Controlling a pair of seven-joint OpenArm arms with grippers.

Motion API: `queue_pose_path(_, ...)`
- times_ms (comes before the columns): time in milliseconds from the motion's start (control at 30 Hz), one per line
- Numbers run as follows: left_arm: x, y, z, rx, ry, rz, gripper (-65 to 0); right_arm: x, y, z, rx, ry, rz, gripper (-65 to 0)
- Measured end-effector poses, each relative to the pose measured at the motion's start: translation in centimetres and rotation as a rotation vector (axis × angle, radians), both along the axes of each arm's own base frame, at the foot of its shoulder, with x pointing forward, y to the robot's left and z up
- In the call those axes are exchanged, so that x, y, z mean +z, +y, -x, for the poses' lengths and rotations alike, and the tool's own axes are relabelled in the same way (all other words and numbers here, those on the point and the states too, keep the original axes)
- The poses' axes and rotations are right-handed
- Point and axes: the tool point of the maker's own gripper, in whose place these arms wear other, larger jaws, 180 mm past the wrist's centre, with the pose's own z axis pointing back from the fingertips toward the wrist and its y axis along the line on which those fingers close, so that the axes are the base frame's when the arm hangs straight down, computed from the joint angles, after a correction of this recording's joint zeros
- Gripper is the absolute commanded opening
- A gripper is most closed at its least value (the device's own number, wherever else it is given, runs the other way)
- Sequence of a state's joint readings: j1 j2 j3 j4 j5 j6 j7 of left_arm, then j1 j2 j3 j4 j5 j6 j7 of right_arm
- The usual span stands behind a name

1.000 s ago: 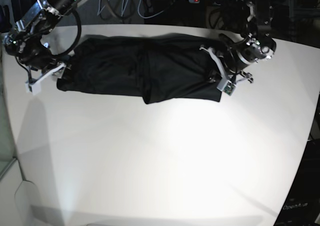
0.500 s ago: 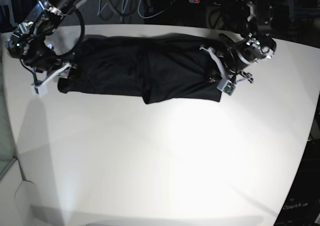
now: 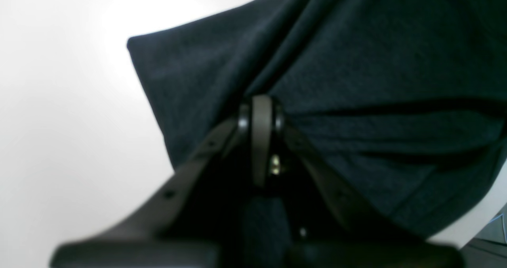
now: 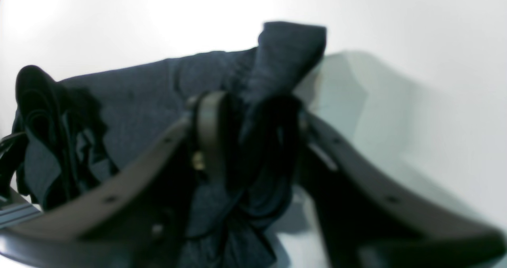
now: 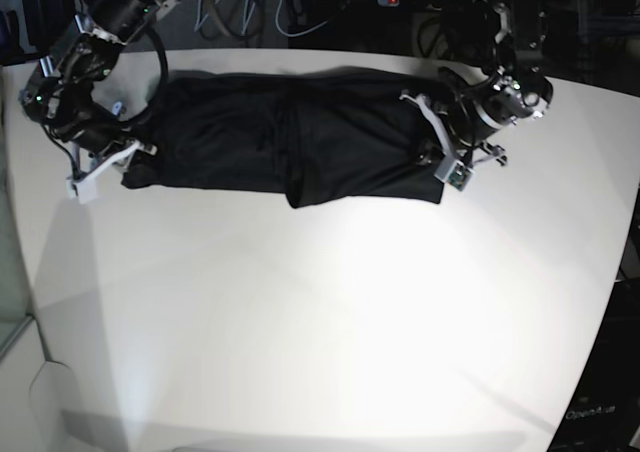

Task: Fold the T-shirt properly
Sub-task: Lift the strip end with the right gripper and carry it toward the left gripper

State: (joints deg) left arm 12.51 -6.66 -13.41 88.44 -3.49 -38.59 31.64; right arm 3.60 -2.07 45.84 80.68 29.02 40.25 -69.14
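Through my left wrist camera, my left claw (image 3: 261,113) is clenched, its fingers pressed together on a fold of the T-shirt (image 3: 356,69). The dark knit fans out from the pinch, and one corner of it lies against the white table (image 3: 59,121) off to the claw's left.

Through my right wrist camera, my right claw (image 4: 249,117) has a bunched wad of the T-shirt (image 4: 138,101) between its fingers, and a flap of cloth stands up past the tips. The fingers are partly drawn in around that wad; I cannot tell whether they press it firmly.

From the base camera, the T-shirt (image 5: 290,142) lies as a long dark band across the far side of the table (image 5: 330,312). My right claw (image 5: 115,157) is at the shirt's left end and my left claw (image 5: 440,152) at its right end, both touching the cloth.
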Motion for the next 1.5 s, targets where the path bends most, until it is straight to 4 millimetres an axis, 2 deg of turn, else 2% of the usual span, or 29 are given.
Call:
queue_pose_path(100, 0.0, 0.0, 0.0, 0.000, 0.000, 0.000, -65.0, -0.3, 0.1, 0.2, 0.005, 0.014, -0.003, -60.2)
queue_pose_path(200, 0.0, 0.0, 0.0, 0.000, 0.000, 0.000, -65.0, -0.3, 0.1, 0.3, 0.007, 0.017, -0.004, -63.0)
queue_pose_path(833, 0.0, 0.0, 0.0, 0.000, 0.000, 0.000, -65.0, -0.3, 0.3, 0.3, 0.012, 0.018, -0.002, -63.3)
queue_pose_path(1033, 0.0, 0.0, 0.0, 0.000, 0.000, -0.001, -65.0, -0.2, 1.4, -0.1, 0.108, 0.034, 0.032, -63.3)
queue_pose_path(1233, 0.0, 0.0, -0.1, -0.001, -0.002, -0.004, -65.0, 0.8, 3.0, 0.2, 0.273, 0.079, 0.175, -63.3)
queue_pose_path(1367, 0.0, 0.0, -0.1, -0.001, -0.002, -0.004, -65.0, 2.4, 4.9, -0.7, 0.360, 0.018, 0.224, -63.1)
queue_pose_path(1500, 0.0, 0.0, -0.1, -0.001, -0.002, -0.004, -65.0, 3.3, 5.8, -1.5, 0.445, -0.015, 0.276, -63.1)
